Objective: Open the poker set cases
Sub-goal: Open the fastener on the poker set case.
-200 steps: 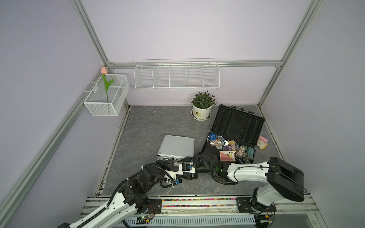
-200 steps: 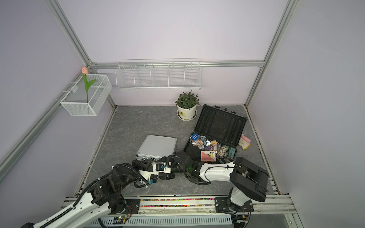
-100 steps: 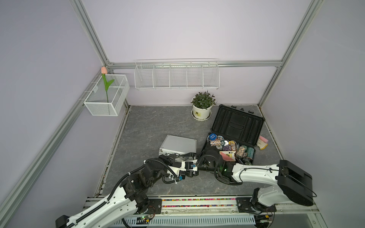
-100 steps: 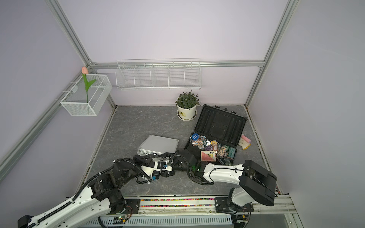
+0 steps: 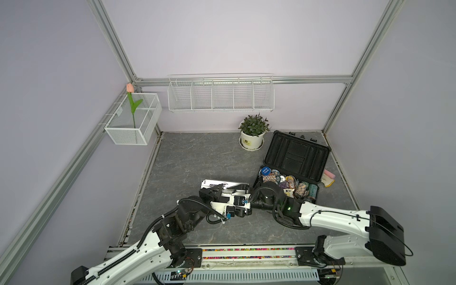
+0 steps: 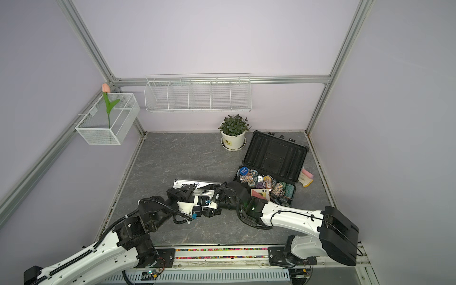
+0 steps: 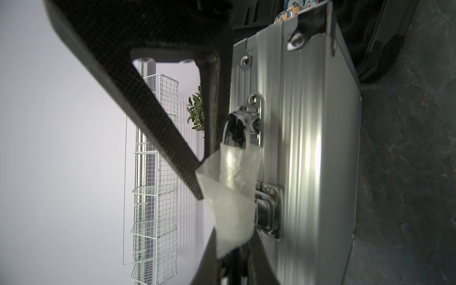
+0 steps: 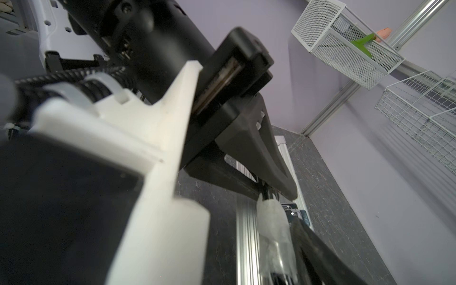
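Shut left jaws against silver case (image 7: 308, 148) front.

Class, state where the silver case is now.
In both top views, the silver case is held up by its handle in the left gripper, immediately left of the open dark case.

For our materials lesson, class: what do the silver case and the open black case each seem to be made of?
Silver case: probably aluminium, brushed and ribbed, with bright streaky reflections and shiny riveted latches. Black case: likely moulded plastic, matte, with formed recesses inside.
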{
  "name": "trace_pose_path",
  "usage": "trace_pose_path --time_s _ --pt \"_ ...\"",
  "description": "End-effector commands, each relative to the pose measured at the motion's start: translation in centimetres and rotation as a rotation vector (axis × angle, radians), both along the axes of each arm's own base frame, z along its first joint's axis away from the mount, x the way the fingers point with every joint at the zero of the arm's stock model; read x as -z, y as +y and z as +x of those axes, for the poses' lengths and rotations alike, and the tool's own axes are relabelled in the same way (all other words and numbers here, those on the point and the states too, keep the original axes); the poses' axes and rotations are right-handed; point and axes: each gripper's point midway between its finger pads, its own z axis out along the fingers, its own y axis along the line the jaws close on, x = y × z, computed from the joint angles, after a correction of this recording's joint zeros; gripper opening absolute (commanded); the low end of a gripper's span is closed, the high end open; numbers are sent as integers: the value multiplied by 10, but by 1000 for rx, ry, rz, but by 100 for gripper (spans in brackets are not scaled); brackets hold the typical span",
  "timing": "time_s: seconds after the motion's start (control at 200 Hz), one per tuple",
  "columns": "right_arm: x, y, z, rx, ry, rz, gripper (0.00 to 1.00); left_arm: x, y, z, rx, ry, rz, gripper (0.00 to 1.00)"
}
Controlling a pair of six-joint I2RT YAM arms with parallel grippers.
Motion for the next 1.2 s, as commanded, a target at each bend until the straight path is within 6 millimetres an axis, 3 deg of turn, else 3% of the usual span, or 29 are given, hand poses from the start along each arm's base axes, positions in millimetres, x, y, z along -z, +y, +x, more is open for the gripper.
trace_pose_path --time_s 0.0,0.125,0.32,0.39,0.415,0.575,0.785,1.195 --pt "-24 -9 7 51 26 36 79 15 10 -9 13 -19 81 0" --pt "-25 -11 7 57 51 16 81 31 23 -17 7 4 115 0" --pt "-27 4 8 23 72 4 80 28 22 -17 13 -22 87 0" --pt "-16 9 6 2 92 -24 78 30 22 -17 13 -24 91 0" --pt "-27 14 7 -5 84 -6 77 30 22 -17 12 -25 87 0" --pt "-18 23 -2 -71 116 -31 76 29 25 -19 10 -31 76 0" --pt "2 19 -12 -133 121 -99 82 27 25 -19 10 -41 70 0" --pt "21 28 -1 -113 118 -164 82 20 24 -18 8 -58 50 0"
